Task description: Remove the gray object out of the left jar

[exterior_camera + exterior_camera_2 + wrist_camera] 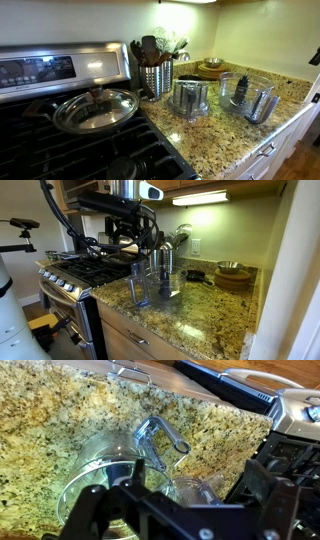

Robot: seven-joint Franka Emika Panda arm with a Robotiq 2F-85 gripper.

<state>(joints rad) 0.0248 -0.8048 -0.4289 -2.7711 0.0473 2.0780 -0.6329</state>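
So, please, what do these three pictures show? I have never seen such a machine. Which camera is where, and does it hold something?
This is a kitchen with one robot arm, which a person steers from a distance. Two pictures come from cameras standing in the room. The third camera sits on the arm's wrist and looks down past the gripper, the arm's two-fingered hand.

On the granite counter stand two clear containers: a wide low jar with a slim gray object in it and a narrower jar. Nearby are a stove with a lidded pan, a utensil holder and round wooden boards.

The gripper's fingers look apart, and it holds nothing.
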